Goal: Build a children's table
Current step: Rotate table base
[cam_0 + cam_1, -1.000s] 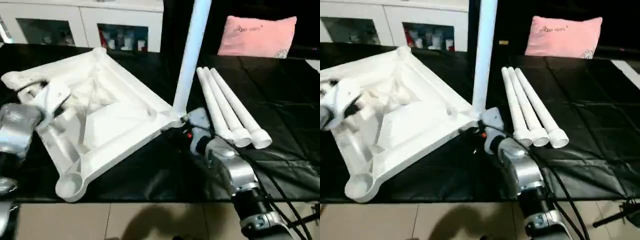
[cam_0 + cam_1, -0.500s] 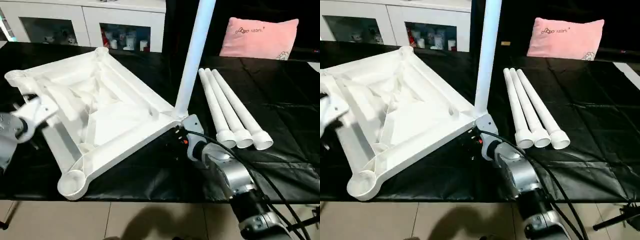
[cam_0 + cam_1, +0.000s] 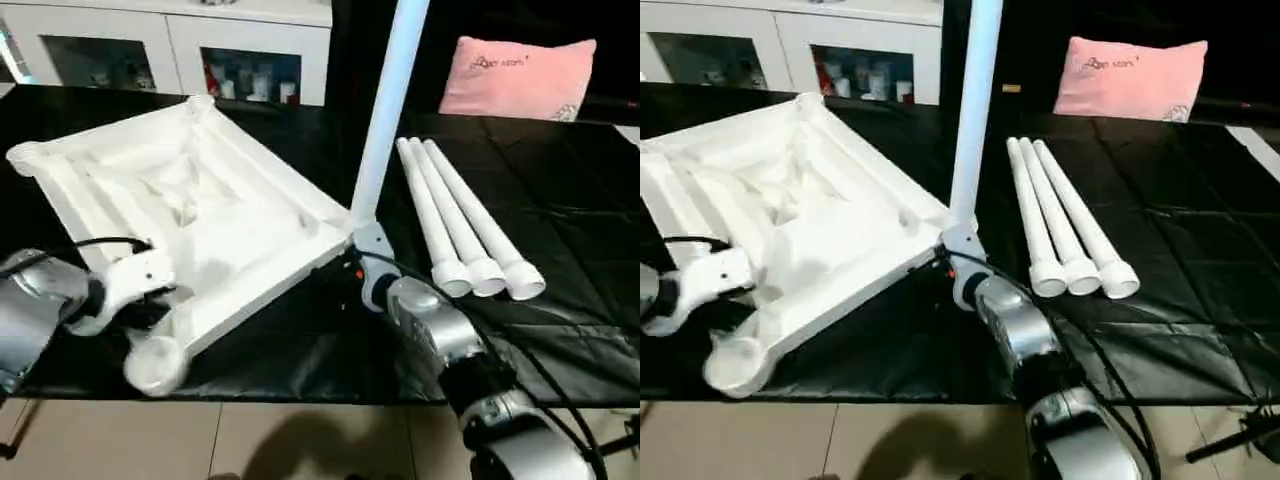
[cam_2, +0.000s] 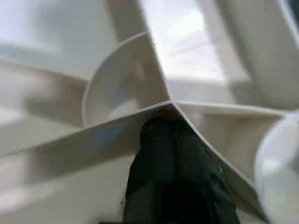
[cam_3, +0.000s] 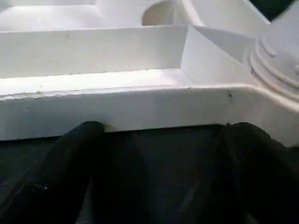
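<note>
White plastic table top lies upside down on the black cloth in the left half of the head view, one leg standing at its right corner and three legs lying to the right. In the left wrist view the left gripper is closed (nothing between its fingers) against a rib. In the right wrist view the right gripper stands wide apart before the rim.

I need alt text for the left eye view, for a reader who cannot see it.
An upside-down white table top lies on a black surface with one leg standing upright in a corner socket. Three loose legs lie beside it. The left gripper and right gripper are at its near edge.
</note>
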Controlling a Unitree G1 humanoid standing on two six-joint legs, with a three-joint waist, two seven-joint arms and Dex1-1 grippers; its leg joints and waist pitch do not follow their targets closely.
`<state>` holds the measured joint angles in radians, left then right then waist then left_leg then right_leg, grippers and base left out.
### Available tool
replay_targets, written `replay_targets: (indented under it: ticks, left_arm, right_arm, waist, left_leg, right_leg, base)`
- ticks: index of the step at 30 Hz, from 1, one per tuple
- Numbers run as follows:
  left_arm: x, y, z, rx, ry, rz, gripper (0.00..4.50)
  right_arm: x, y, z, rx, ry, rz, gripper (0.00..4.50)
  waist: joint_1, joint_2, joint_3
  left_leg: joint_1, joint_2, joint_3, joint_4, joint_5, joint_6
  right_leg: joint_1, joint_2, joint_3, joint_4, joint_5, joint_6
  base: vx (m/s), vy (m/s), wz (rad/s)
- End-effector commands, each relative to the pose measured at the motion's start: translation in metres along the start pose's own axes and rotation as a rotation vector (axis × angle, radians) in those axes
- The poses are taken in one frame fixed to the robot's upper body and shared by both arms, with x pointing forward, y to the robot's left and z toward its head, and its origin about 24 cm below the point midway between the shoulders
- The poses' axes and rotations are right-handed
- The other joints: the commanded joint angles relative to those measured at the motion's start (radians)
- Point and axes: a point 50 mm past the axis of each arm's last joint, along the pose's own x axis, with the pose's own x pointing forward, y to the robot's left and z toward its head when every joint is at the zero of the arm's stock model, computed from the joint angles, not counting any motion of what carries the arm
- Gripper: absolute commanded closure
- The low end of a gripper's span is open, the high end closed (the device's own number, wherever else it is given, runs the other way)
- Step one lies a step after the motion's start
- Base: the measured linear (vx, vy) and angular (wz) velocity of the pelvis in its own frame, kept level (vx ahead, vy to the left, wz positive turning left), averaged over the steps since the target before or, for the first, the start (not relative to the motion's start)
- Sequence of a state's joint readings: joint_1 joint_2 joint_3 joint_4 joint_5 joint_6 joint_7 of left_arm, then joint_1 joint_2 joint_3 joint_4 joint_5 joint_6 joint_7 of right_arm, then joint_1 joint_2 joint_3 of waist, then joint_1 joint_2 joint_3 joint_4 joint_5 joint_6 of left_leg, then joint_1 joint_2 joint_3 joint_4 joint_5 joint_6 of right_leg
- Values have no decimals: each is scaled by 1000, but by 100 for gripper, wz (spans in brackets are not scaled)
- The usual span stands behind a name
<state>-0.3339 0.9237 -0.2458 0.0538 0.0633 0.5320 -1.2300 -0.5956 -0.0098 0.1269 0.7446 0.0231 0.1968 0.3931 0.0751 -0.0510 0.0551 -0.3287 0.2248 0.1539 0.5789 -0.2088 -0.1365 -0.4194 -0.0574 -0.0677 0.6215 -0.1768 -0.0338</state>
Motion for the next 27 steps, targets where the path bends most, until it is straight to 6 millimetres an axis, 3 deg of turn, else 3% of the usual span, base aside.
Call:
replay_targets:
  ticks: [1,7,10,13,14,16,17,18,20,21,23,27]
  left_arm:
    - [13,-16,14,42,-65,-130,449]
    - [36,-35,41,103,-193,-215,449]
    - [56,-16,59,127,-261,-30,449]
    - [65,2,70,110,-294,118,449]
    - [69,12,77,93,-309,206,449]
    - [72,20,79,98,-295,275,449]
    - [73,26,81,104,-285,326,449]
    - [73,29,82,106,-280,352,449]
    - [74,33,85,100,-294,376,449]
    - [74,34,91,88,-339,371,449]
    - [73,32,96,70,-386,348,449]
    - [67,25,102,57,-494,287,449]
  right_arm:
    - [3,2,10,-22,-31,5,0]
    - [10,6,15,-55,-30,23,0]
    - [14,8,21,-65,-45,26,0]
    - [14,7,25,-73,-56,21,0]
    - [14,5,28,-89,-65,14,0]
    - [12,2,30,-101,-77,1,0]
    - [11,-1,32,-102,-89,-15,0]
    - [10,-4,34,-101,-96,-25,0]
    - [7,-9,38,-96,-117,-48,0]
    - [1,-18,45,-80,-156,-93,0]
    - [-5,-27,52,-49,-183,-129,0]
    - [-17,-47,61,-38,-163,-239,0]
  waist:
    - [-1,21,-59]
    - [-15,13,-60]
    - [-17,13,-61]
    - [-18,10,-59]
    - [-12,15,-62]
    - [-11,15,-62]
    - [-11,15,-66]
    - [-11,23,-67]
    - [-11,19,-71]
    - [-11,24,-70]
    - [-8,31,-73]
    - [-6,30,-75]
  left_leg:
    - [-9,-3,17,-70,-112,-25]
    - [-17,-6,17,-65,-109,-24]
    - [-14,-9,20,-61,-117,-15]
    - [-19,-12,18,-60,-131,-11]
    - [-11,-10,17,-58,-140,-13]
    - [-16,-10,15,-59,-133,-12]
    - [-20,-9,12,-58,-118,-15]
    - [-19,-10,11,-58,-113,-15]
    - [-21,-9,11,-55,-95,-13]
    - [-17,-10,13,-53,-87,-11]
    - [-19,-10,12,-51,-58,-14]
    - [-17,-11,13,-49,-32,-12]
  right_leg:
    - [67,-68,54,-52,-117,-207]
    - [71,-65,54,-51,-125,-203]
    - [66,-61,55,-58,-157,-191]
    - [69,-61,54,-66,-218,-159]
    - [65,-63,54,-67,-237,-150]
    - [68,-61,52,-70,-242,-137]
    - [72,-63,51,-63,-221,-137]
    - [70,-62,51,-62,-206,-141]
    - [73,-62,51,-56,-158,-156]
    - [69,-59,51,-58,-125,-163]
    - [75,-59,52,-48,-54,-181]
    - [78,-55,51,-40,42,-213]
  base:
    - [0,0,0]
    - [0,0,0]
    - [0,0,0]
    - [0,0,0]
    - [0,0,0]
    - [0,0,0]
    - [0,0,0]
    - [0,0,0]
    - [0,0,0]
    - [0,0,0]
    - [0,0,0]
    - [0,0,0]
